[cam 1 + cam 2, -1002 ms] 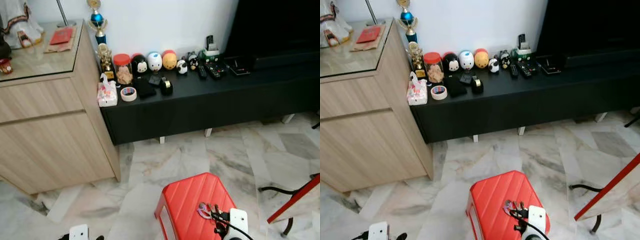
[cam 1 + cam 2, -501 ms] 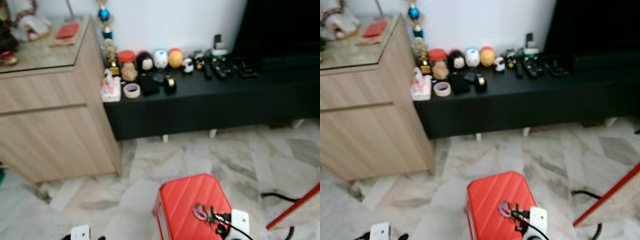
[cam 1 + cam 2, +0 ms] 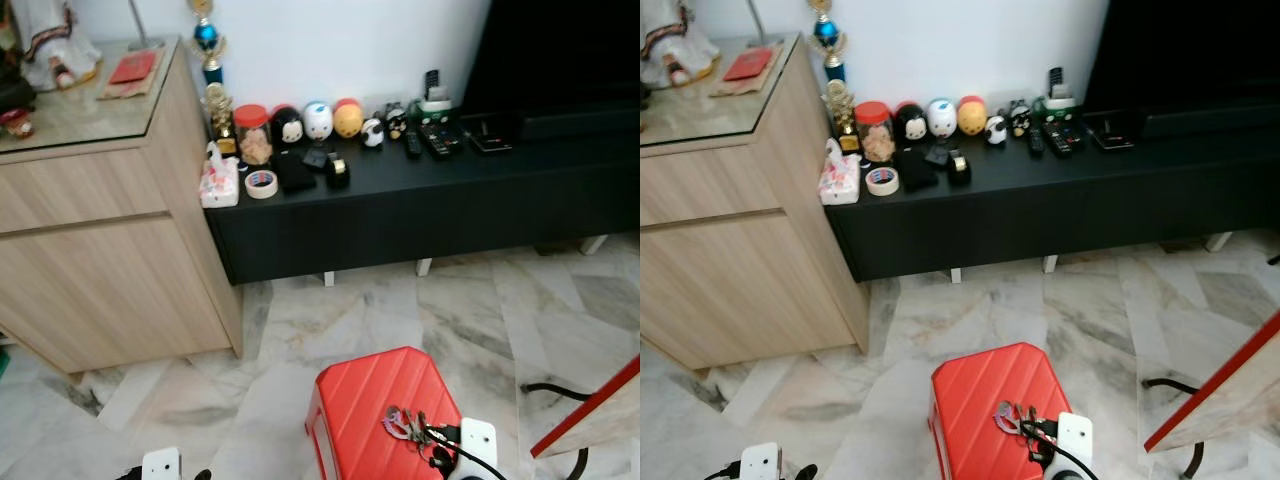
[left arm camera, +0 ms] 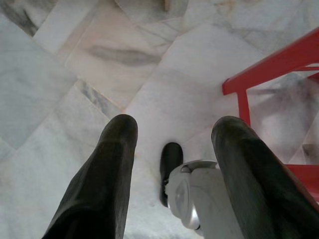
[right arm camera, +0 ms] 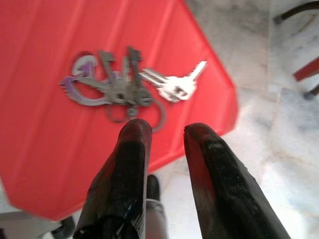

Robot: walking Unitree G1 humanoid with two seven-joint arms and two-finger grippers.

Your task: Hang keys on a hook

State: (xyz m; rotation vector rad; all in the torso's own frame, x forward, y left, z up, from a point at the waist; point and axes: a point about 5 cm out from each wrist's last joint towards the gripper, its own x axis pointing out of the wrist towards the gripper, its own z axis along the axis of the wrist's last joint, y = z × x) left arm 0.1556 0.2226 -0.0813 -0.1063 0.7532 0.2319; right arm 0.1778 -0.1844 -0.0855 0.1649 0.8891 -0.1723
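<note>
Camera steadies; keys point(image 5: 127, 87) unmoved near the red stool point(image 3: 365, 400) top's front edge.
Right gripper point(image 5: 167, 132) hovers narrowly parted, empty, lined up to grab; left gripper point(image 4: 174, 137) wide, idle.

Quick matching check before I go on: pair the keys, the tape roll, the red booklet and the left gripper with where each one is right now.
Things:
1. keys
2. tape roll
3. red booklet
4. left gripper

Places:
A. on the glass top of the wooden cabinet
B. over the marble floor, fingers apart
C. on the red stool, just ahead of the right gripper
D. on the black low console, beside the tissue pack

Pairs: 1-C, 2-D, 3-A, 4-B
</note>
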